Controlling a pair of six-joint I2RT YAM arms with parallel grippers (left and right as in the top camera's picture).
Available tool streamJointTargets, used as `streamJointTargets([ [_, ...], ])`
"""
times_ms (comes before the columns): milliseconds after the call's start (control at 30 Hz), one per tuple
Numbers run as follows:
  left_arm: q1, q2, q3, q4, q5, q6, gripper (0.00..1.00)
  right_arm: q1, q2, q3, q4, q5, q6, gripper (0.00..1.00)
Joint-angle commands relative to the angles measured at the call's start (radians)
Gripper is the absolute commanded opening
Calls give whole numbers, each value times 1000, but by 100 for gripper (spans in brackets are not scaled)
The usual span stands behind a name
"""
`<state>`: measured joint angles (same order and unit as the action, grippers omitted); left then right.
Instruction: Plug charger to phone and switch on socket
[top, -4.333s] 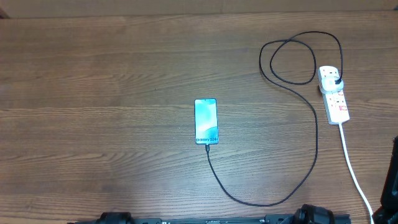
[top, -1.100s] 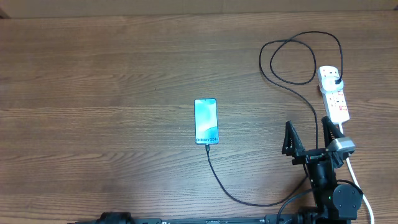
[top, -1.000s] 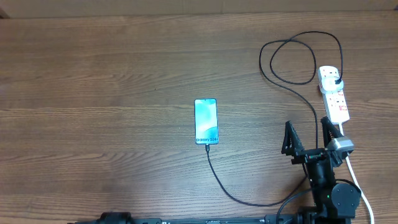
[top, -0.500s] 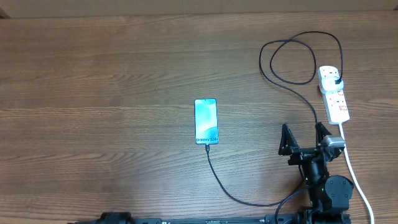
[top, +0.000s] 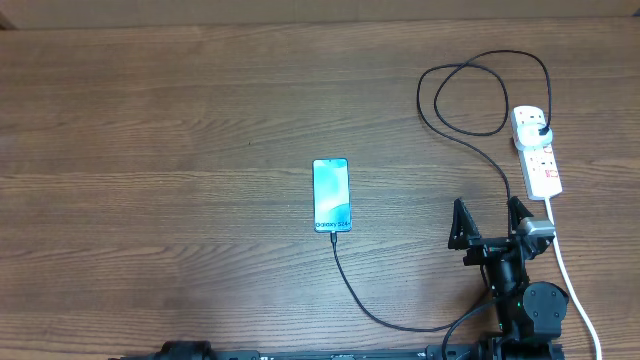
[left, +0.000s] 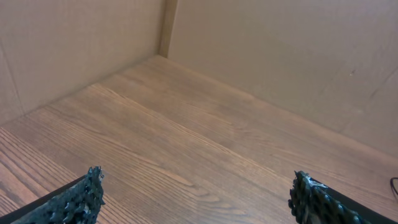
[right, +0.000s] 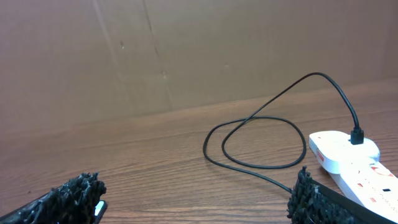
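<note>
The phone (top: 332, 195) lies face up mid-table with its blue-teal screen lit. The charger (top: 419, 100), a thin black cable, meets the phone's near short edge, sweeps round to the right and loops at the back. Its black plug (top: 541, 128) sits in the white socket (top: 537, 152) at the far right. My right gripper (top: 487, 220) hovers open and holding nothing, between phone and socket, just short of the socket's near end. In the right wrist view the gripper (right: 196, 183) faces the cable loop (right: 249, 165) and socket (right: 345, 155). My left gripper (left: 199, 186) is open over bare wood.
The socket's white cord (top: 567, 265) runs from its near end toward the table's front right, beside my right arm. Brown cardboard walls (right: 186, 50) stand along the table's far side and left corner (left: 93, 37). A corner of the phone (right: 98, 209) peeks beside my right gripper's left finger.
Over the last second my right gripper shifted slightly left and toward the near edge, then held still. Phone, cable and socket have not moved.
</note>
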<state>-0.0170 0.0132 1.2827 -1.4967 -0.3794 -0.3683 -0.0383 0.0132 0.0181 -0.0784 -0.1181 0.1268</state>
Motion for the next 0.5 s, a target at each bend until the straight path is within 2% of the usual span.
streamJointTargets([
  [0,11,-9,3,4,-13,-18,100,4,-2,-10,5,13,-1,100],
  [400,11,-9,3,4,-13,-17,99,4,-2,-10,5,13,-1,100],
  [467,11,-9,3,-9,-53,18,100,4,-2,-10,5,13,-1,100],
])
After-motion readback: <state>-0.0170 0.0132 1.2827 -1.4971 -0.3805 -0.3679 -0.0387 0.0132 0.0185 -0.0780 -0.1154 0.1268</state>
